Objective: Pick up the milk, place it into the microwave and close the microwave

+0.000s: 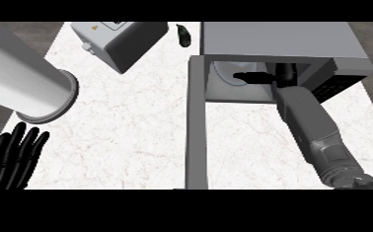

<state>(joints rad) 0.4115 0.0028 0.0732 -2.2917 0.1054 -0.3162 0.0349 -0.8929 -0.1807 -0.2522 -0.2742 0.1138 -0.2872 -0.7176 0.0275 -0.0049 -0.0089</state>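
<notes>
Worktop (pixel 131 142): white marble with faint pinkish veins is seen across the whole surface, smooth and flat.
Microwave (pixel 280 41): a grey, matte box is set at the upper right; its cavity is open toward the viewer and a dark keypad panel is seen at its right.
Microwave door (pixel 197 127): a long grey slab is swung fully open, running down from the cavity's left corner.
Right robot hand (pixel 255 77): black, reached into the cavity on a grey forearm; whether the fingers are curled or spread cannot be told.
Milk (pixel 227 75): only a pale rounded form is seen inside the cavity just by the hand; it is judged to be the turntable plate, and the milk cannot be clearly made out.
Left robot hand (pixel 20 158): black, resting at the lower left edge with fingers straight and spread, holding nothing.
Step in hand: the placing of the milk inside is judged to be under way or just finished.
Next move: the arm is to be drawn out clear of the cavity, then the door is to be swung shut.
Other things: a grey boxy appliance (pixel 124 41) at upper left, a small dark elongated object (pixel 183 34) beside it, and a smooth grey cylinder (pixel 36 85) at the left.
</notes>
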